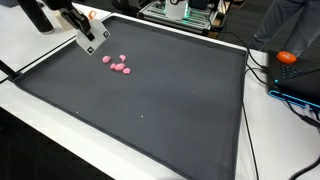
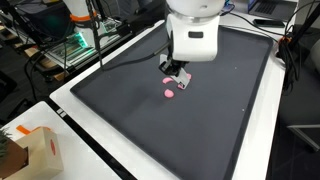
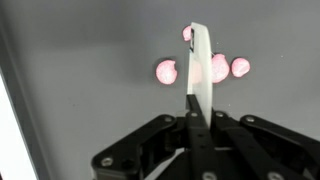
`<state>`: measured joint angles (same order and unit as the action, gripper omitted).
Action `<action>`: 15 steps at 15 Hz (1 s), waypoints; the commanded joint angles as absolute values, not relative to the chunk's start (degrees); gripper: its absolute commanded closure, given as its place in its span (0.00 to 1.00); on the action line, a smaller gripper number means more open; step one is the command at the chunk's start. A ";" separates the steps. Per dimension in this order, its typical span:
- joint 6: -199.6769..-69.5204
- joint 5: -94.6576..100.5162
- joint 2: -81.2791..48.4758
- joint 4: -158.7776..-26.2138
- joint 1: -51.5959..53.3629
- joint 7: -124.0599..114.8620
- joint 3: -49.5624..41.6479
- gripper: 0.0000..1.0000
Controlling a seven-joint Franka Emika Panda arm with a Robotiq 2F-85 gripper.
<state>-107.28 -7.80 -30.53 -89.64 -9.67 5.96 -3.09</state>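
The gripper (image 3: 197,114) has its fingers drawn together on a flat white plate (image 3: 199,65) that sticks out past the fingertips (what the plate is, I cannot tell). In the wrist view the plate, seen edge-on, points into a small cluster of pink pieces (image 3: 167,71). One piece lies to one side of it, others lie on the far side, and one sits near its tip. They all lie close together on a dark mat (image 1: 170,110).

In the first exterior view the gripper (image 1: 92,42) hangs well above the mat near one edge, with the pieces (image 1: 118,65) below its tip. Whether the plate touches any of them is not clear. From the opposite side the gripper (image 2: 178,76) stands right over the pieces (image 2: 170,93).

The mat covers most of a white surface (image 1: 22,48). Well away from the gripper, a cardboard box (image 2: 35,150) sits beside the surface, across a gap, and an orange thing (image 1: 287,57) lies off the mat's far side among cables.
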 commanded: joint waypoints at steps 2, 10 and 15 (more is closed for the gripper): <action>-110.99 -3.05 -22.39 -98.68 -6.92 7.89 -3.01 0.99; -111.36 -1.70 -18.00 -101.17 -4.66 10.34 -1.73 0.96; -111.36 -1.70 -18.51 -100.68 -4.78 10.31 -1.78 0.96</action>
<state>-111.54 -1.73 -18.49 -100.83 -4.71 10.33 -1.85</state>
